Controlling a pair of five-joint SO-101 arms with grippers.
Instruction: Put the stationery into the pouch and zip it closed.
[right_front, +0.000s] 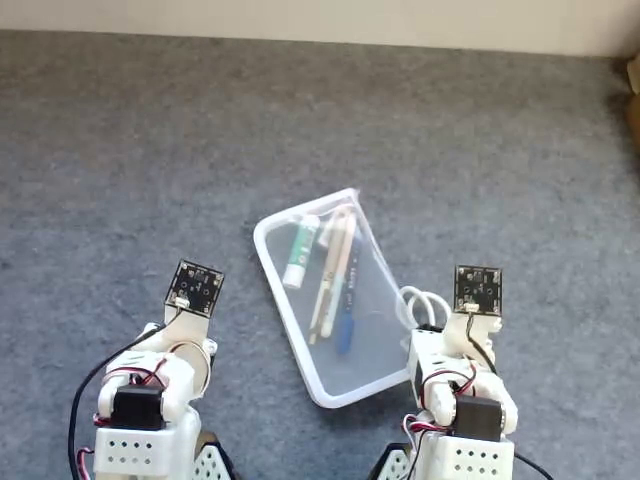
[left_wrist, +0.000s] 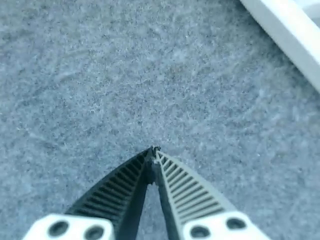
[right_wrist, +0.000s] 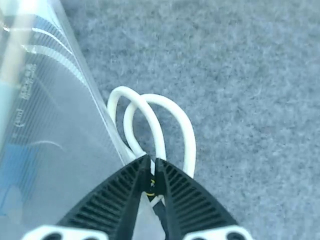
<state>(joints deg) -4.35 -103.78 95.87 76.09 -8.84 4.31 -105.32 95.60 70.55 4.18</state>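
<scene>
A clear plastic pouch lies slanted on the grey carpet between the two arms. Inside it are a white and green glue stick, two beige pens and a blue pen. A white cord loop sticks out of the pouch's right side. My right gripper is shut just above that cord loop, beside the pouch wall. My left gripper is shut over bare carpet, with the pouch's white edge some way off.
Grey carpet covers the whole table. The left arm and right arm sit drawn back at the near edge. A pale wall strip runs along the far side.
</scene>
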